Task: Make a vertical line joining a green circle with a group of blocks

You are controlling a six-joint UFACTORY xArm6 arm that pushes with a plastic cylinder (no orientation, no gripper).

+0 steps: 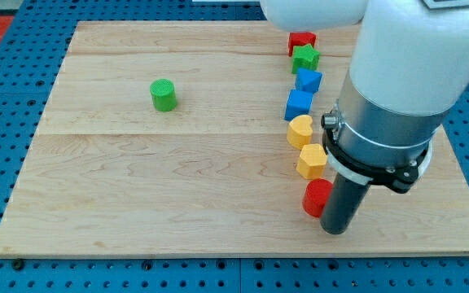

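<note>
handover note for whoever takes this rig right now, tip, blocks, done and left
My tip sits at the board's lower right, right beside the red cylinder.
The group runs in a near-vertical column: red block, green star, two blue blocks, two yellow blocks, then the red cylinder.
The green circle stands alone, far to the view's left.
Done: column formed. Left: bring the green circle into line.

wooden board point(177, 187), blue pegboard point(6, 146) beneath
</note>
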